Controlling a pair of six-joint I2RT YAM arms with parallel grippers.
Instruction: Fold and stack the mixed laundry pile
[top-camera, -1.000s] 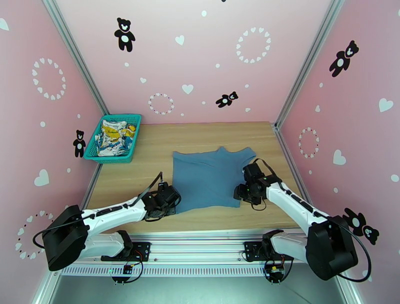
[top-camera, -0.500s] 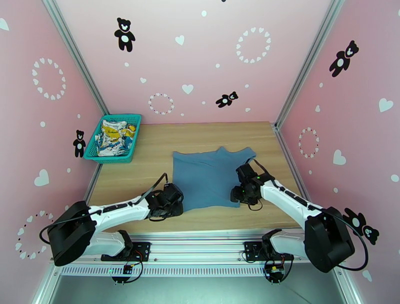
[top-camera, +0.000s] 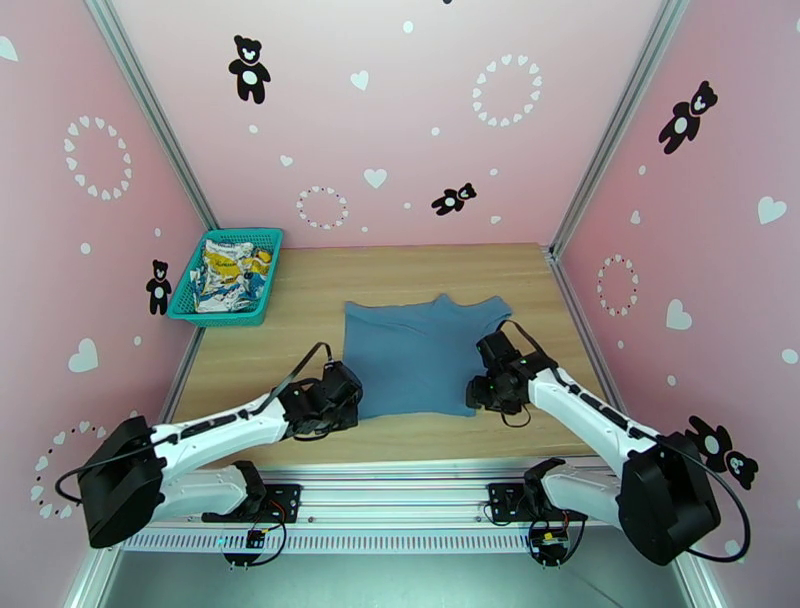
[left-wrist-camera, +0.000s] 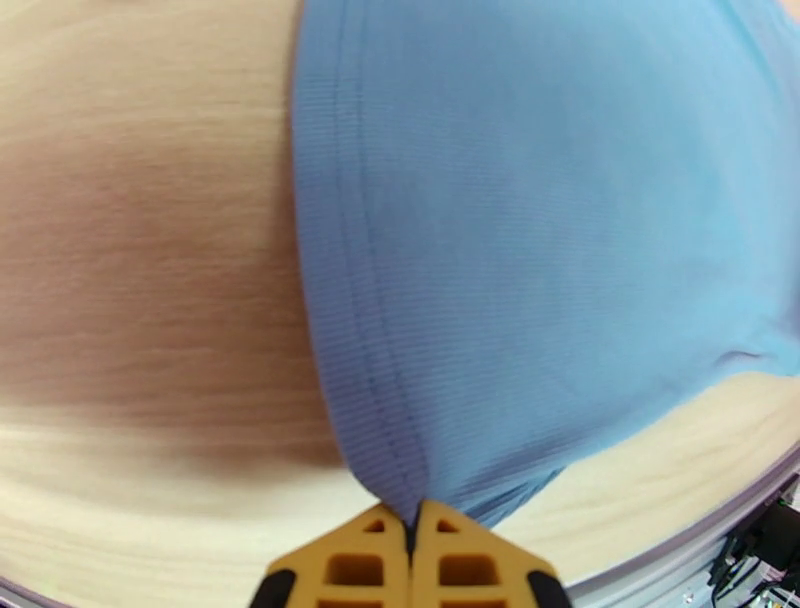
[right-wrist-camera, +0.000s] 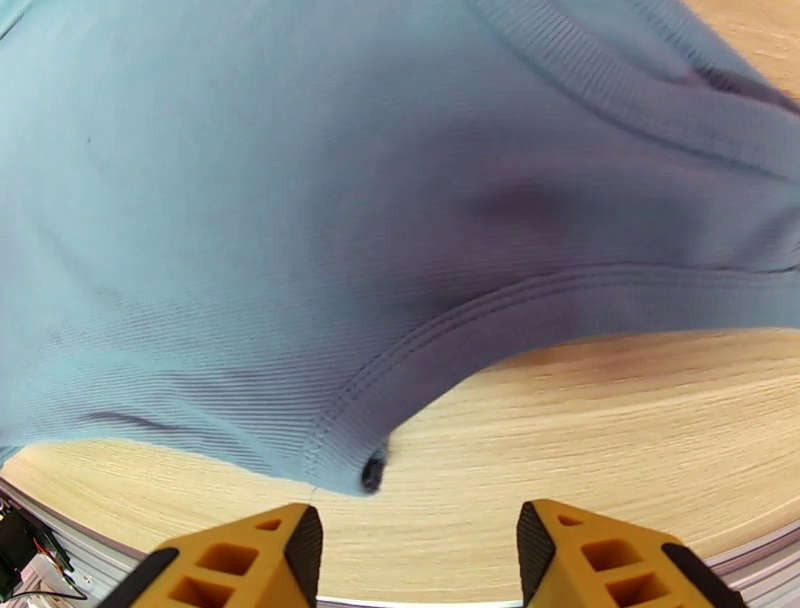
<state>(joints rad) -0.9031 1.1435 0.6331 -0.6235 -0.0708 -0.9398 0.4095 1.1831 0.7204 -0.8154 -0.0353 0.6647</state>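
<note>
Tank top (top-camera: 420, 355) lies spread on the surface (top-camera: 300, 290); left gripper (left-wrist-camera: 410, 535) pinches its near-left corner, right gripper (right-wrist-camera: 412, 535) gapes beside the near-right corner; printed packets fill the far-left basket (top-camera: 216, 320)

Top cam: high, behind arm bases (top-camera: 270, 497), looks down & fwd over whole wooden surface (top-camera: 400, 270) to pink back wall (top-camera: 400, 120). L wrist cam: v. close, low, faces blue tank top (left-wrist-camera: 520, 200) near-left corner past left gripper (left-wrist-camera: 410, 525). R wrist cam: likewise close, near-right corner past right gripper (right-wrist-camera: 415, 530). All 3 share tank top + surface.

Left claw (left-wrist-camera: 410, 522) clamped, right claw (right-wrist-camera: 417, 535) agape.
</note>
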